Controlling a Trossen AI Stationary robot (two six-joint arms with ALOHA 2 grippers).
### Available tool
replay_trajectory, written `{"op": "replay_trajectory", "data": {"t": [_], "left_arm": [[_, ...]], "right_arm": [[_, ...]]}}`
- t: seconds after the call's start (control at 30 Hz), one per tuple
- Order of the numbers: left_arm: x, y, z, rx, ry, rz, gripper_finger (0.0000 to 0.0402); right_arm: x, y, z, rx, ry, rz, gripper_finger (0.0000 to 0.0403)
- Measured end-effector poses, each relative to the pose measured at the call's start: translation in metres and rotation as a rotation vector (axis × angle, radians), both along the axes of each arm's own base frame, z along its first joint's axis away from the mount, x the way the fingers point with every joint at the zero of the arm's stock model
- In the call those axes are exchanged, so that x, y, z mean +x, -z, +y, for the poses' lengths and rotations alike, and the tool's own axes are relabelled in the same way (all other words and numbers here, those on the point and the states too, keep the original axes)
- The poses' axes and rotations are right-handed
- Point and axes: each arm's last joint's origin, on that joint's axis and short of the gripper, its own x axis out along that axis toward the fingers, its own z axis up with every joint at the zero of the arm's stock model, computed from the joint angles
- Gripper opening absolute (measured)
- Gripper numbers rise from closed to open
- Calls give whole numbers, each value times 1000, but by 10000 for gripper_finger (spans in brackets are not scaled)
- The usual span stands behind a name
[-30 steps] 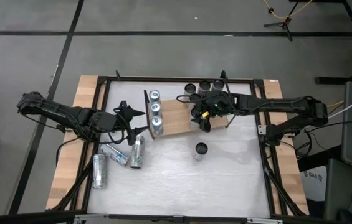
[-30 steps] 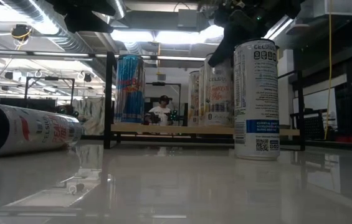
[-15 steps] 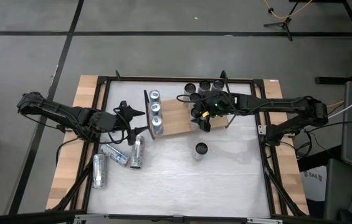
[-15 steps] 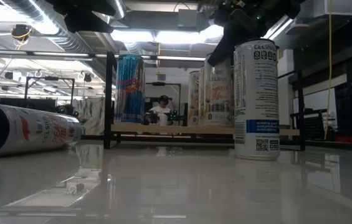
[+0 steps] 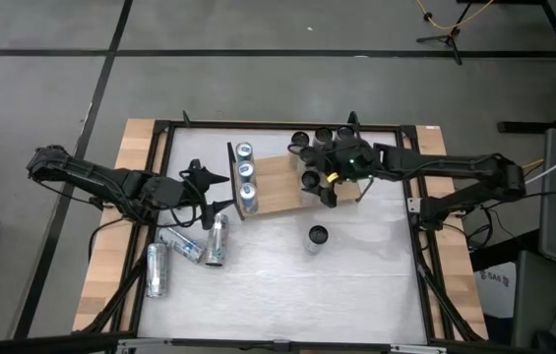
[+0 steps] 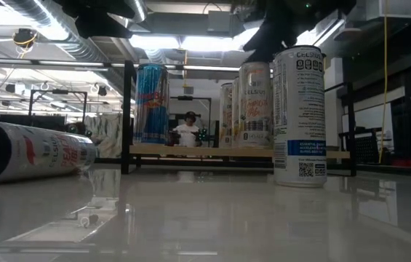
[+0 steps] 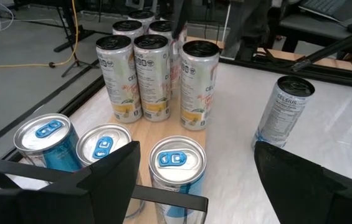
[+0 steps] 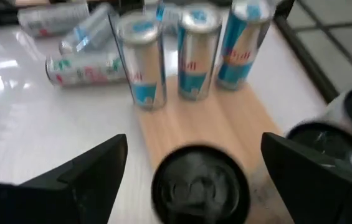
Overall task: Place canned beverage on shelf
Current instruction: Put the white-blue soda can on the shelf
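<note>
The shelf (image 5: 279, 200), a light wooden board with black wire ends, lies on the white table. Three blue cans (image 5: 247, 172) stand at its left end and several black-topped cans (image 5: 322, 135) at its right end. One black-topped can (image 8: 200, 183) stands upright on the board, on its base. My right gripper (image 8: 194, 140) hovers open above and behind this can, a finger off to each side with a gap to it. Left of the shelf's blue-can end, my left gripper (image 5: 220, 192) is open with nothing between its fingers.
One tall white can (image 5: 317, 236) stands upright on the table, near of the shelf. Three cans (image 5: 216, 239) lie on their sides at the near left. A black frame (image 5: 164, 177) and wooden strips border the table.
My right gripper has risen a little over the black-topped can. The can stays upright on the shelf and now shows fully in the low view.
</note>
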Motion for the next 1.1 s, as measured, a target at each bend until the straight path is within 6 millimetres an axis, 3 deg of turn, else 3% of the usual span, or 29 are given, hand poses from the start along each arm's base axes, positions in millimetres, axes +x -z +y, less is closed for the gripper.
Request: {"op": "replay_trajectory", "data": {"t": [0.23,0.47,0.67,0.87,1.1], "left_arm": [[0,0,0,0,1,2,308],[0,1,0,1,2,6,308],[0,1,0,1,2,6,308],[0,1,0,1,2,6,308],[0,1,0,1,2,6,308]], "right_arm": [[-7,-16,10,15,-72,-94,363],[-6,-16,48,61,-258,-83,363],[-5,-11,73,97,-318,-48,363],[-9,-4,74,61,-241,32,363],[-11,-2,81,183,-218,74,363]]}}
